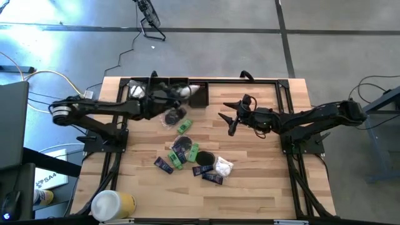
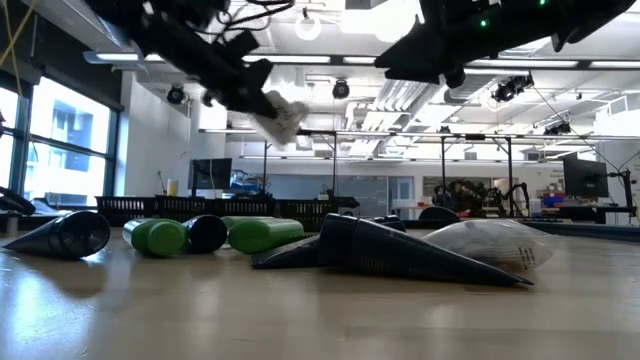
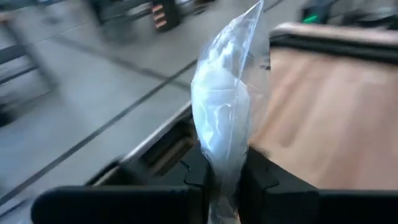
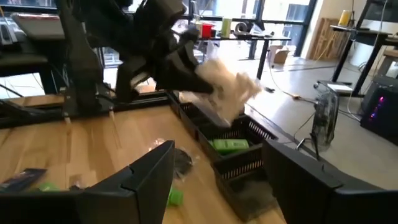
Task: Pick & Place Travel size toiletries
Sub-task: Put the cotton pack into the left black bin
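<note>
My left gripper (image 1: 183, 93) is raised over the black basket (image 1: 199, 99) at the table's far edge, shut on a white plastic-wrapped packet (image 3: 222, 106). A green bottle (image 4: 230, 145) lies inside the basket. My right gripper (image 1: 227, 120) hangs open above the table, right of the basket, touching nothing. On the wood lie green bottles (image 1: 183, 127), round black discs (image 1: 181, 144), dark sachets (image 1: 164, 165) and another white packet (image 1: 223, 165). The low view shows green bottles (image 2: 262, 233), a dark sachet (image 2: 390, 250) and the packet (image 2: 495, 245) lying on their sides. My left gripper pinches the white packet between its two fingers (image 3: 198, 171) by one end of its clear wrapper (image 3: 224, 163). The packet is lifted clear and sticks out past the fingertips (image 2: 280, 115), above the basket.
A large white-and-yellow cylinder (image 1: 112, 205) lies at the table's near left corner. The black basket's mesh walls (image 4: 245, 163) stand along the far edge. Bare wood (image 1: 262, 169) spreads to the right of the toiletries.
</note>
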Controlling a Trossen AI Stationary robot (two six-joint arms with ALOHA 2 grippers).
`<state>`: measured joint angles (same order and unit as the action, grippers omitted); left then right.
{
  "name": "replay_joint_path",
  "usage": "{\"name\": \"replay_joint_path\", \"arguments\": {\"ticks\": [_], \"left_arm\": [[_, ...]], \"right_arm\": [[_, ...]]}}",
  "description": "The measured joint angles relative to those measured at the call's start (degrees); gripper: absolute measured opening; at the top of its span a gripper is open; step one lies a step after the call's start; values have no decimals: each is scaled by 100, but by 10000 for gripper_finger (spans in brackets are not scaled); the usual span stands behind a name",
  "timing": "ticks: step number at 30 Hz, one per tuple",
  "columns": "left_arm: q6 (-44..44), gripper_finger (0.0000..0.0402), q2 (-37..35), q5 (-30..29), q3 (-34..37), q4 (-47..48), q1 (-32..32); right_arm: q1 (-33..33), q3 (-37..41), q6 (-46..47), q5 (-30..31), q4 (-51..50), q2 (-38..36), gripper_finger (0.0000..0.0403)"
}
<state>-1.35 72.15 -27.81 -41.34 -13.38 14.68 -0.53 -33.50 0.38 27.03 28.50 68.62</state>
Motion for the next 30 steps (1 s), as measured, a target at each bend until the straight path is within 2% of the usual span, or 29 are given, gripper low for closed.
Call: {"name": "replay_joint_path", "arguments": {"ticks": [4,9,17,21,26,30], "left_arm": [[-548,39,-640,-903,0,1163,-2],[-1440,39,-1174,-1625,0,2485,-4],[-2727,39,-1408,-1991,0,4085,-5],[-3447,39,-1478,-2475,0,4830,-4],[-4076,39,-1462,-2937,0,5456,-2],[-4326,39,-1454,-3030,87,5604,-4]], "right_arm": [[4,0,0,9,-12,17,235],[10,0,96,10,-93,25,235],[26,0,300,6,-194,26,234],[26,0,304,6,-217,26,234],[26,0,304,6,-217,26,234],[26,0,306,4,-218,26,234]]}}
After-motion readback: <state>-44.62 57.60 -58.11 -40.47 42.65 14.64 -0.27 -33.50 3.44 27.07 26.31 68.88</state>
